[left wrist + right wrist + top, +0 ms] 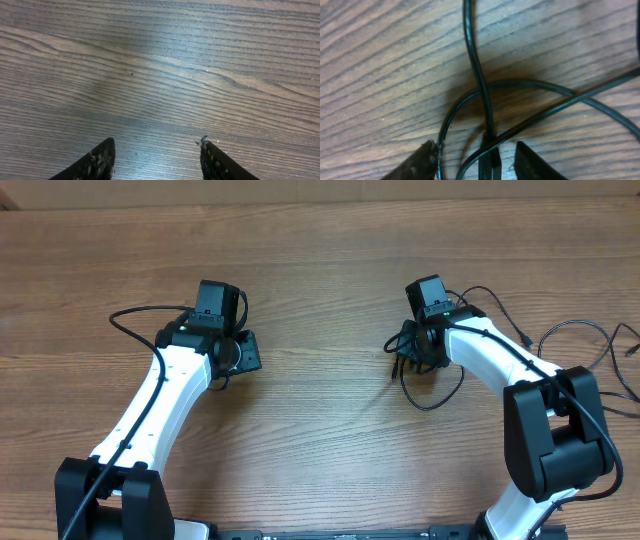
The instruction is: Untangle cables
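The thin black cables (pixel 432 392) lie in a small tangle on the wooden table right of centre, with a loop trailing toward me. My right gripper (pixel 408 352) is low over this tangle. In the right wrist view its fingers (pixel 477 152) are apart, and crossing cable strands (pixel 479 75) and a small black plug end (pixel 490 162) lie between them, not pinched. My left gripper (pixel 243 356) is left of centre, away from the cables. In the left wrist view its fingers (pixel 156 150) are open and empty over bare wood.
More thin black cable (pixel 580 330) loops across the table at the far right, beyond the right arm's elbow. The wooden tabletop (pixel 320 300) lies between the two arms. The left arm's own thicker cable (pixel 135 315) arcs out at the left.
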